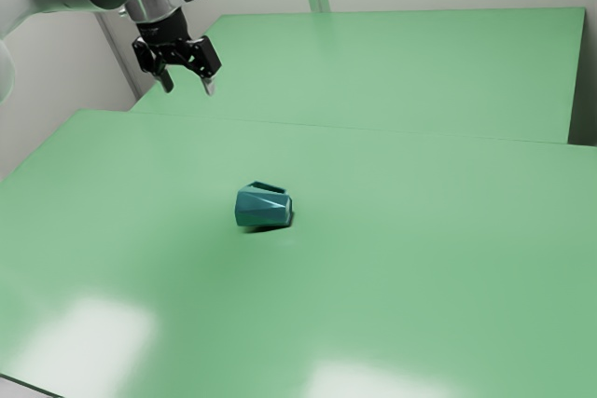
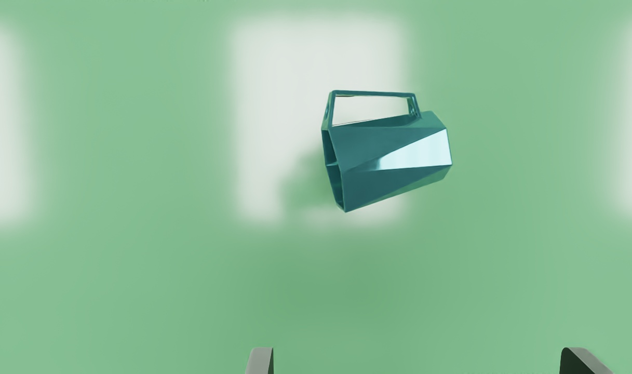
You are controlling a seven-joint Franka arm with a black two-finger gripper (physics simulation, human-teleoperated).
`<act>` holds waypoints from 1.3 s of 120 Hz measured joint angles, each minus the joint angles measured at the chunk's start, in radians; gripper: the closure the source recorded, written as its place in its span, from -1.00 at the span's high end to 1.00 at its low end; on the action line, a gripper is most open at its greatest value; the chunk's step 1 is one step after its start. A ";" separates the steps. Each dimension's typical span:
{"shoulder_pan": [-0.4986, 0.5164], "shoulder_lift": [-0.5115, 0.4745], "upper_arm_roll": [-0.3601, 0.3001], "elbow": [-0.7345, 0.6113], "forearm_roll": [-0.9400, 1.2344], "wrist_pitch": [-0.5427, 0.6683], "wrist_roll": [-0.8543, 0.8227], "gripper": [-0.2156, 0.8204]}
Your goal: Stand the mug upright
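- Hand (image 2: 417, 361) in the foreground: open, gripping nothing, raised well above the green bench (image 1: 410, 258).
- Faceted teal mug (image 2: 391, 156) lies on its side on the bench, so upright isn't achieved.
- Left, I judge: grasp it, turn it onto its base, release.

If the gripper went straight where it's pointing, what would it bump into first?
Probably the green table: the gripper points down toward it, and the tipped-over mug looks off to one side of that path. Depth is hard to judge, though.
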 joint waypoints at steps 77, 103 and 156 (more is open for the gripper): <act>0.072 -0.049 0.005 -0.205 -0.288 0.021 -0.002 0.58; 0.251 0.028 0.005 -0.319 -0.443 0.121 0.129 0.58; 0.301 0.254 0.002 -0.351 -0.660 0.306 0.550 0.58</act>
